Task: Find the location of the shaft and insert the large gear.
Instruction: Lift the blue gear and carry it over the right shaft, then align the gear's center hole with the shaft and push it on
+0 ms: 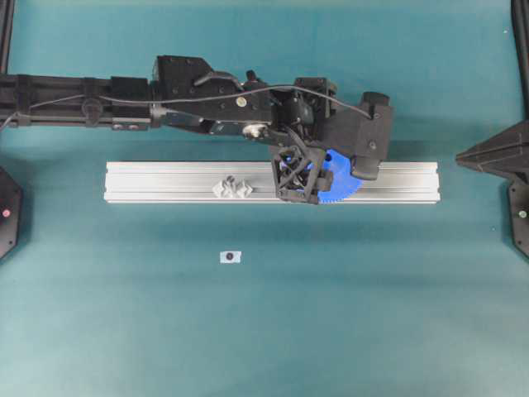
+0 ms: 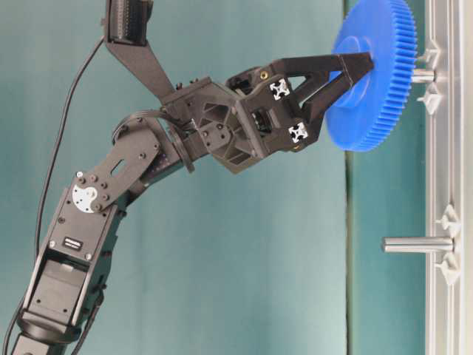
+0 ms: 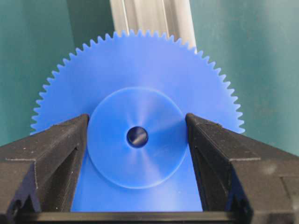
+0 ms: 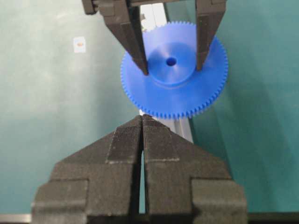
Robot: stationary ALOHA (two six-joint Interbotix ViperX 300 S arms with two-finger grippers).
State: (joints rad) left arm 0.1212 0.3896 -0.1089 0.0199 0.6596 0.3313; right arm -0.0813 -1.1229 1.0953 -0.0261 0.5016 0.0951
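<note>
The large gear is a bright blue toothed disc, and my left gripper is shut on its raised hub, one finger on each side. In the table-level view the gear stands face-on to the aluminium rail, with a shaft running from its back to the rail. The centre hole shows a gleam inside; how deep the shaft sits I cannot tell. From overhead the left gripper and gear cover that shaft. My right gripper is shut and empty, hanging back from the gear.
A second shaft with diamond feet stands bare on the rail to the left of the gear, also seen lower down at table level. A small white tag with a black dot lies on the teal mat. The right gripper sits at the right edge.
</note>
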